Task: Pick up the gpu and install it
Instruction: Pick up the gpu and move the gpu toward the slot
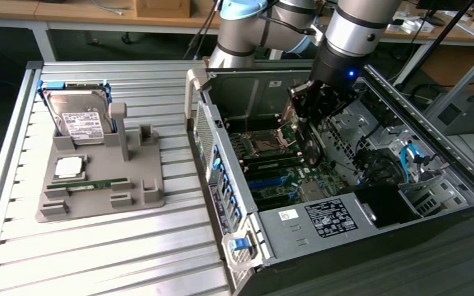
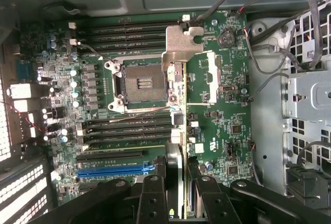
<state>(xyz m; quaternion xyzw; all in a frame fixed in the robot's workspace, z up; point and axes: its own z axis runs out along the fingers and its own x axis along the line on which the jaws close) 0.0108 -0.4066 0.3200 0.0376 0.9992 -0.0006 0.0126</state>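
My gripper is inside the open computer case, shut on the gpu. The gpu is a thin brownish card held on edge above the green motherboard. In the wrist view the gpu shows edge-on between the black fingers of my gripper, its silvery bracket at the far end. The card's edge runs beside the CPU socket, with a blue slot off to one side. I cannot tell whether the card touches the board.
On the slatted table at the exterior view's left, a grey fixture holds a silver hard drive, a CPU chip and a green memory stick. Cables and a drive cage crowd the case's far side.
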